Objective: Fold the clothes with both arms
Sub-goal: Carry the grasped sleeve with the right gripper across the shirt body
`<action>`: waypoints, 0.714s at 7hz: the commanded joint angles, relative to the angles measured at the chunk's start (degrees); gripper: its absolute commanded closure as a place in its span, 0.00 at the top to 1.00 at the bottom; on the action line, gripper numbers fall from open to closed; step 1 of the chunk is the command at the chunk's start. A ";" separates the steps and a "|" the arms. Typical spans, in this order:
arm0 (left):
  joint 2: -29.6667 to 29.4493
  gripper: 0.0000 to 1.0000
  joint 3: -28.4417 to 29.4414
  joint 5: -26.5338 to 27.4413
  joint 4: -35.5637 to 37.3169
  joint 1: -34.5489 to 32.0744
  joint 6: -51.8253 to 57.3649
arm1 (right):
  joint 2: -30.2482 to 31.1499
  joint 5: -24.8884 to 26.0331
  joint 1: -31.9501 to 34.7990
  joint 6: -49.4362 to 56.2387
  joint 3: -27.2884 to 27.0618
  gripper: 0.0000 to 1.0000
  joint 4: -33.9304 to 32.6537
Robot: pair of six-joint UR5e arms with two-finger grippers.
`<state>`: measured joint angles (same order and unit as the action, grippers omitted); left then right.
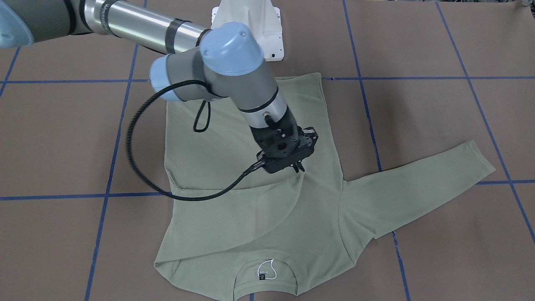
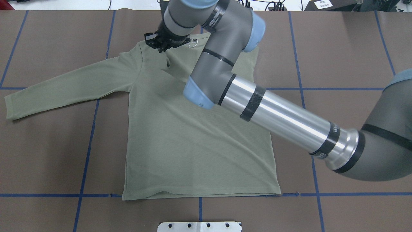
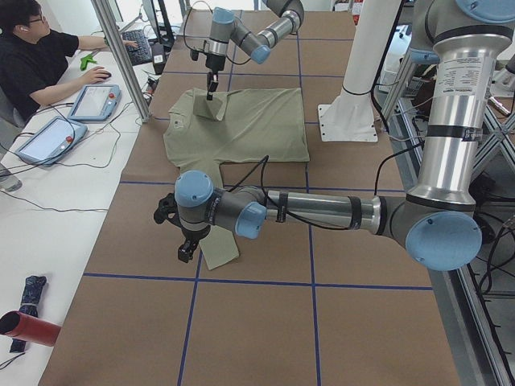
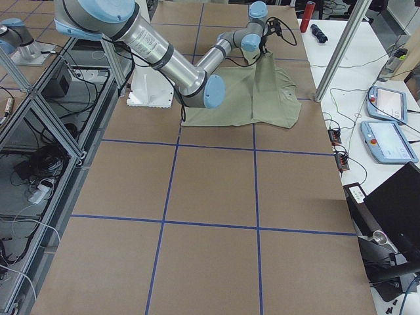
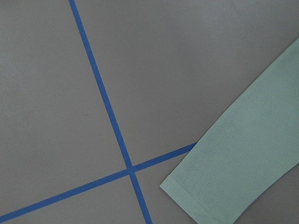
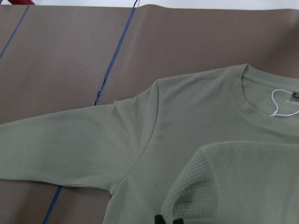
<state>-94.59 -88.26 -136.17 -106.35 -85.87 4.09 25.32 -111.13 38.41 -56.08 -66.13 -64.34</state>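
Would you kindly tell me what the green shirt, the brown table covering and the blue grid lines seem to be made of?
Shirt: soft matte knit, perhaps cotton; fine waffle texture shows. Table covering: likely brown paper or card; flat, matte, with a sheet edge. Grid lines: probably blue tape; thin strips overlapping at crossings.

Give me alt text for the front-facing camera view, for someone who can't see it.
The right gripper pinches one sleeve of a sage-green shirt, drawn across its chest. The shirt lies flat on a brown table with blue tape lines, its other sleeve stretched out sideways and its collar nearest the camera.
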 commanded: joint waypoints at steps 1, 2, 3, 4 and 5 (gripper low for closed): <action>-0.06 1.00 0.10 -0.06 0.00 0.00 -0.13 | -1.50 4.43 -4.47 1.67 7.21 0.00 0.09; 0.02 1.00 0.01 -0.06 0.00 0.00 -0.13 | -3.24 6.35 -5.53 1.68 10.55 0.00 1.31; 0.02 1.00 0.10 -0.06 0.00 0.00 -0.04 | -6.13 8.11 -6.15 1.68 16.41 0.00 5.59; -0.06 1.00 0.19 -0.06 0.00 0.09 0.04 | -8.95 11.17 -6.59 1.68 19.43 0.30 7.28; -0.15 1.00 0.80 0.03 0.00 0.17 0.39 | -10.80 14.59 -6.59 1.68 19.63 0.99 11.48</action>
<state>-94.66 -87.94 -136.21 -106.35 -85.79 4.19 17.05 -100.21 32.06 -54.42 -48.25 -56.92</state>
